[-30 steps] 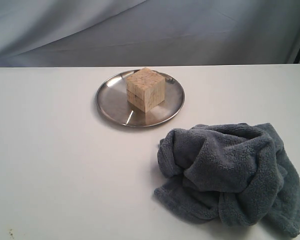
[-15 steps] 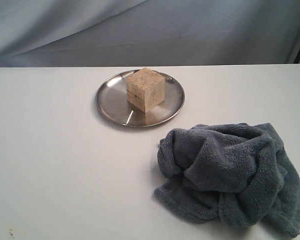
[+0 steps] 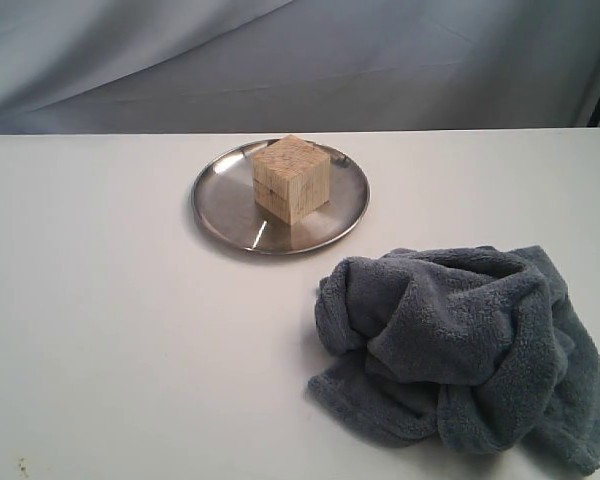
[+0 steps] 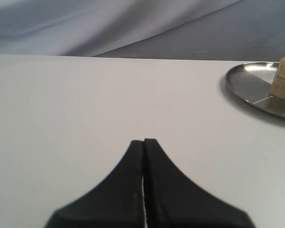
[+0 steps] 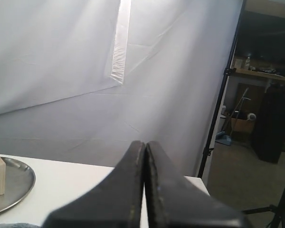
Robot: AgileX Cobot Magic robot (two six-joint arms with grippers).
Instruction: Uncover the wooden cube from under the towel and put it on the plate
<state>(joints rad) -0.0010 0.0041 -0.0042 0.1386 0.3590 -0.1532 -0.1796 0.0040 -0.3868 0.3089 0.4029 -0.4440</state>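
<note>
Grain lines stripe the cube [image 3: 292,178], which we find sitting on the plate [image 3: 220,215], one corner turned toward the exterior camera and its reflection showing in the shiny metal. The towel [image 3: 460,340] lies crumpled in a heap on the white table [image 3: 130,330], nearer the camera and to the right of the plate, close by but not touching it. In its wrist view, the left gripper [image 4: 143,142] has its two black fingers pressed together with nothing between them, over bare table beside the plate. The right gripper [image 5: 145,144] is likewise pressed tight and empty, pointing toward the pale backdrop [image 5: 61,57].
</note>
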